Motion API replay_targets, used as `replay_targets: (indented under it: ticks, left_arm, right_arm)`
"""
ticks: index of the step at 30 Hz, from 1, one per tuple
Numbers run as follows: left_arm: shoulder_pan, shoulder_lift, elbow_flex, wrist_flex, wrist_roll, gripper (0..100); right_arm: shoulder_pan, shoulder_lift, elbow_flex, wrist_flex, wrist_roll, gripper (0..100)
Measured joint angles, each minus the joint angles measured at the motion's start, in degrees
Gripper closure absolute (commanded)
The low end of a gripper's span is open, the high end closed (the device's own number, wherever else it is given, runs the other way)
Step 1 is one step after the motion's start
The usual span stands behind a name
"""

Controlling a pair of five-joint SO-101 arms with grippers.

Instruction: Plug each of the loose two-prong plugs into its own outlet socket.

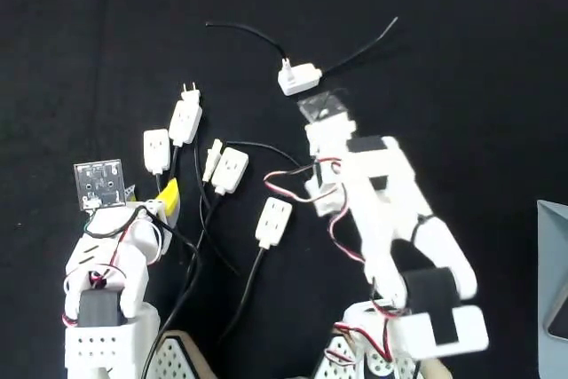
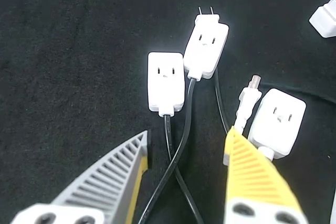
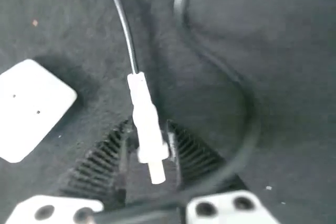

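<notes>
The black worktop [image 1: 461, 59] carries both arms and all the cabled parts. At the left, the left tool [image 2: 187, 137] stands open, its grey finger [image 2: 118, 174] and yellow finger [image 2: 252, 169] well apart, with two black cords [image 2: 176, 156] running between them. Just ahead of it lies the first socket [image 1: 156, 150], flat with its slots up and cord trailing back toward the arm. Touching its right edge, and set slightly farther out, is the pronged block [image 1: 185, 120], which has a socket face on top and two bare prongs [image 1: 189, 90] pointing away from the arms. To the right, the small loose plug [image 1: 211, 161] lies unplugged just beside the second socket [image 1: 230, 170]; in the left wrist view, both sit at the tip of the yellow finger. Farther right and nearer the arms, the third socket [image 1: 273, 221] lies alone on its cord. Toward the far side, the white adapter [image 1: 300, 77] rests with a black cord at its up-left end. Directly behind it is the right tool [image 3: 148, 129], closed on the held plug [image 3: 146, 124]: the dark fingers [image 3: 105, 156] press both flanks of the white body, and its black cord leads away across the worktop.
</notes>
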Motion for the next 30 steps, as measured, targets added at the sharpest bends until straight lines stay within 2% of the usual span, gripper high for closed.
replay_targets:
  ticks: [8, 23, 28, 30]
  left_arm:
    - [0.0, 0.0, 0.0, 0.0, 0.0, 77]
    - [0.0, 0.0, 0.0, 0.0, 0.0, 77]
    - [0.0, 0.0, 0.0, 0.0, 0.0, 77]
    - [0.0, 0.0, 0.0, 0.0, 0.0, 77]
  right_arm:
    - [-1.58, 2.55, -4.4, 5.98, 0.09, 88.8]
    - [-1.58, 5.27, -5.98, 6.33, 1.85, 89.2]
    - [-1.58, 7.12, -6.59, 6.68, 1.93, 98.2]
    - [-1.58, 7.3, -7.47, 6.86, 1.93, 98.5]
